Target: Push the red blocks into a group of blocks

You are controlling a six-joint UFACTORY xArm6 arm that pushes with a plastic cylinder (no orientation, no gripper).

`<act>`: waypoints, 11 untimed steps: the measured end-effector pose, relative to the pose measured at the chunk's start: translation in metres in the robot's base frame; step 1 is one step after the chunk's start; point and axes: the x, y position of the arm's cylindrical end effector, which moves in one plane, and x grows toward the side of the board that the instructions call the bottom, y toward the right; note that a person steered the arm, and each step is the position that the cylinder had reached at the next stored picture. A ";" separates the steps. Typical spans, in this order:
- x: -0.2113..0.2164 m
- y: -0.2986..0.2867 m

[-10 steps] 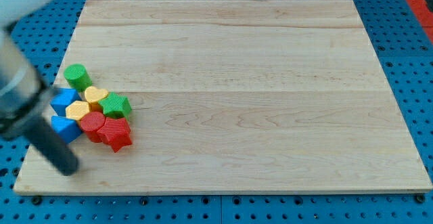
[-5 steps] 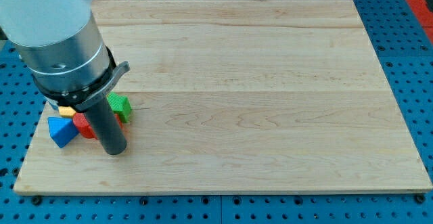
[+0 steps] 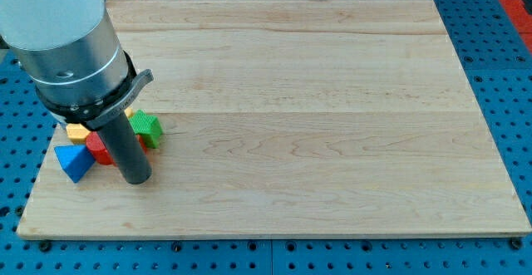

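Observation:
The blocks lie clustered at the board's left edge, partly hidden behind my arm. A red block point(image 3: 99, 148) shows just left of the rod; its shape is hidden, and a bit of the second red block shows just right of the rod. My tip point(image 3: 137, 178) rests on the board at the cluster's lower right, right beside where the red blocks lie. A blue triangular block point(image 3: 72, 161) sits at the cluster's lower left. A green star-like block point(image 3: 147, 127) sticks out right of the rod. A yellow block point(image 3: 77, 131) peeks out above the red one.
The wooden board point(image 3: 316, 109) lies on a blue pegboard surface. My arm's large grey and white body point(image 3: 71, 51) covers the board's upper left and the top of the cluster.
My rod swung from the board's lower left corner to the right, around the cluster's lower right. In the last half second it barely moved, shifting slightly left. The arm now hides some blocks.

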 end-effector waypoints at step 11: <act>0.033 -0.062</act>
